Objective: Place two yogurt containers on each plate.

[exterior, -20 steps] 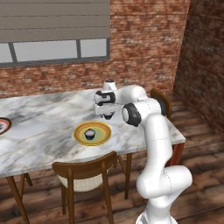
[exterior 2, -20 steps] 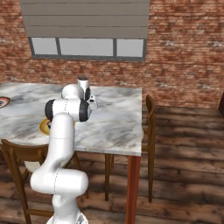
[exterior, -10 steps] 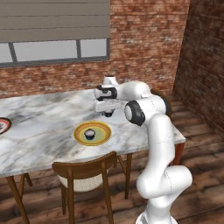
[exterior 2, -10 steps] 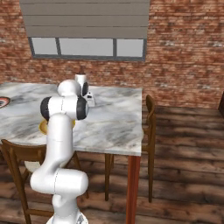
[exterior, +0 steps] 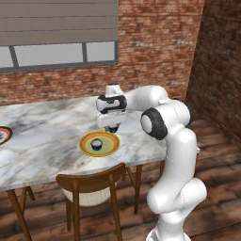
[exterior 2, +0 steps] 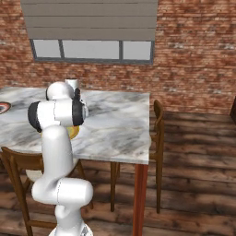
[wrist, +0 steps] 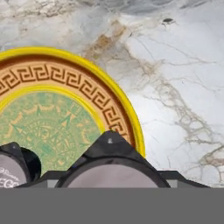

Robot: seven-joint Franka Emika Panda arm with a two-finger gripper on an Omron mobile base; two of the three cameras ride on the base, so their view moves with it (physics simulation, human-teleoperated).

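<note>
My gripper (exterior: 111, 126) hangs just above the far right rim of the yellow-orange plate (exterior: 107, 148) and is shut on a yogurt container (wrist: 113, 174), a dark cup with a pale top that looms large at the bottom of the hand view. A second yogurt container (exterior: 97, 144) stands on the greenish centre of that plate (wrist: 52, 127); in the hand view this container (wrist: 12, 168) sits at the lower left. The red-rimmed plate (exterior: 4, 134) lies at the table's far left edge and appears again in the right base view (exterior 2: 3, 107).
The marble table (exterior: 42, 127) runs left from the arm. A wooden chair (exterior: 92, 186) is tucked in at its near side below the yellow plate. Another chair (exterior 2: 158, 138) stands at the table's right end. Brick wall and window lie behind.
The hand has come down and slightly left with the held yogurt container, closer to the yellow plate's rim. The cup on the plate has not moved.
</note>
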